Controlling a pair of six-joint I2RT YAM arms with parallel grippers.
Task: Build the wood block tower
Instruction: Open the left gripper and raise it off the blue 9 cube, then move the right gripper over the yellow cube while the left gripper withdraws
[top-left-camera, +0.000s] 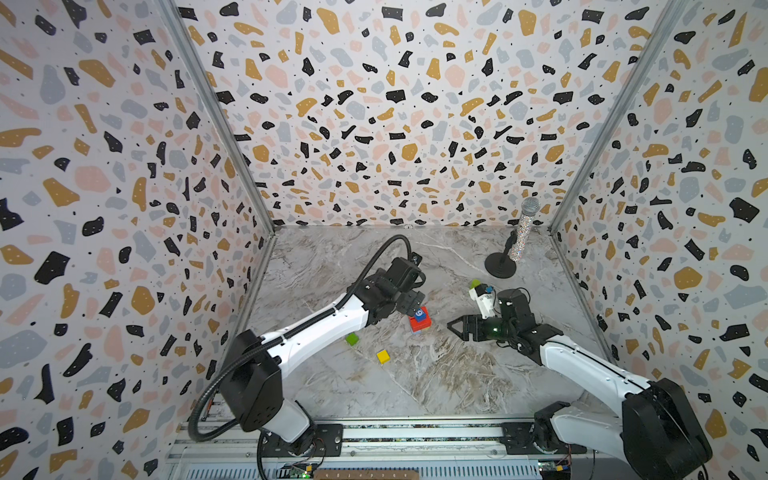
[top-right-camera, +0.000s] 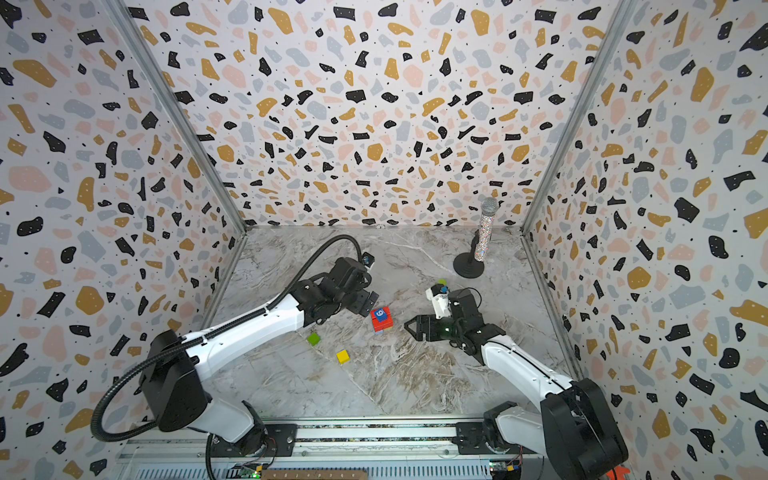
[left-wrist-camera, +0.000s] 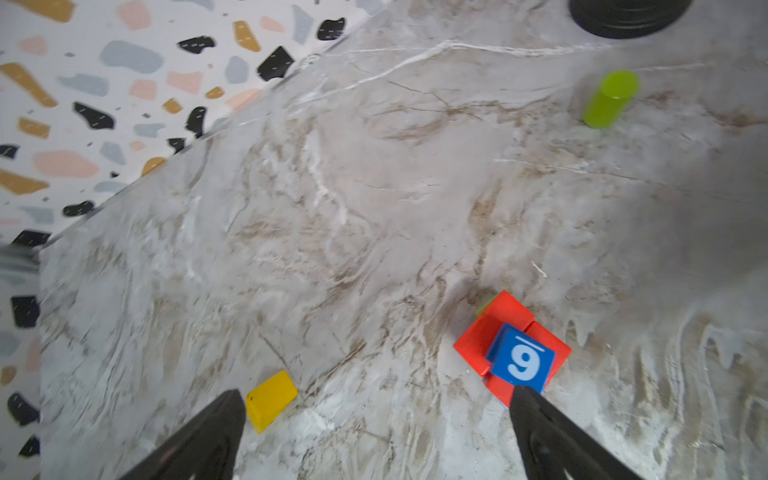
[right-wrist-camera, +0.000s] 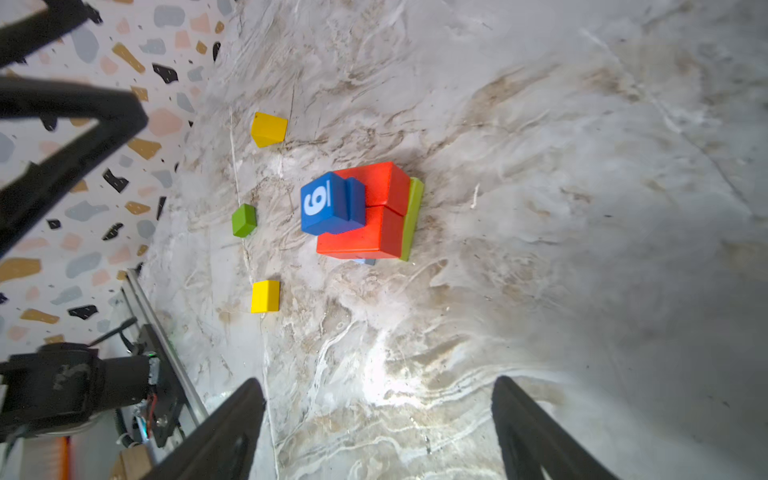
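1. Nearest us in both top views runs the metal rail carrying both arm bases; beyond it, on the marble table, a yellow cube and a green cube lie loose, apart from each other; the tower stands near the table's middle, low, with red bricks under a blue cube marked 9; the left gripper hangs just beside that cube, jaws spread wide, nothing in them; the right gripper points at the tower from the right, near but apart, jaws likewise spread and empty; a glittery microphone on a black stand rises in the far right corner.
2. From the left wrist view we see both black fingers wide apart with bare marble between them; one fingertip meets the blue cube's edge in the picture, and we cannot tell whether it touches; the cube sits on the red bricks; a second yellow block lies just beside the other fingertip; a green cylinder stands farther off, near the stand's base.
3. From the right wrist view we see its fingers wide and empty; the tower is ahead, well clear of them; the numbered cube tops another blue block, over two red bricks, with a green slab against the base and a sliver of light blue showing; the green cube and both yellow blocks lie beside the tower, each apart.
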